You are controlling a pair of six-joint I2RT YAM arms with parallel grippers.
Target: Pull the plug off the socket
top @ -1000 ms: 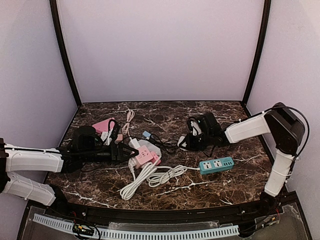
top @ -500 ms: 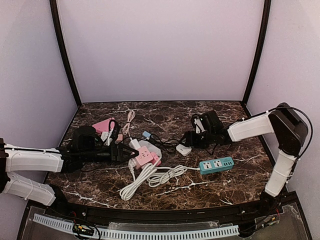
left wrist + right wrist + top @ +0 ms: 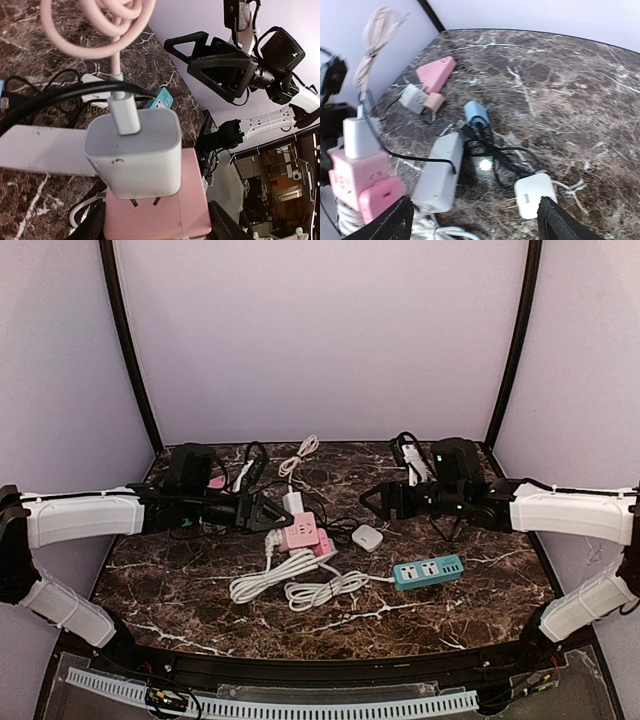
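- Our left gripper (image 3: 280, 522) has its jaws pinching the pink socket (image 3: 300, 534), which looks lifted off the worktop (image 3: 480, 610). A white charger (image 3: 132, 150) with a pink cable (image 3: 116, 70) is still seated in the socket's top face.
- Our right gripper (image 3: 372, 502) hangs to the right of the socket, well apart from it, with its jaws spread and empty. A loose white plug (image 3: 368, 536) lies on the worktop between the socket and the teal power strip (image 3: 428, 570).
- We judge the charger to be the next pull. If the right jaws close on the cable and not on the charger's body, the cable could strain or slip.
- The socket is pinched low, so an off-axis pull could twist it out of the left jaws.
- The white cord (image 3: 270, 585) trailing from the socket could drag the loose plug.
- A second ago the right jaws were clamped on the white plug; they have since let it go and drawn back.
- The left arm has carried the socket up and toward the back wall, and the cord has followed.
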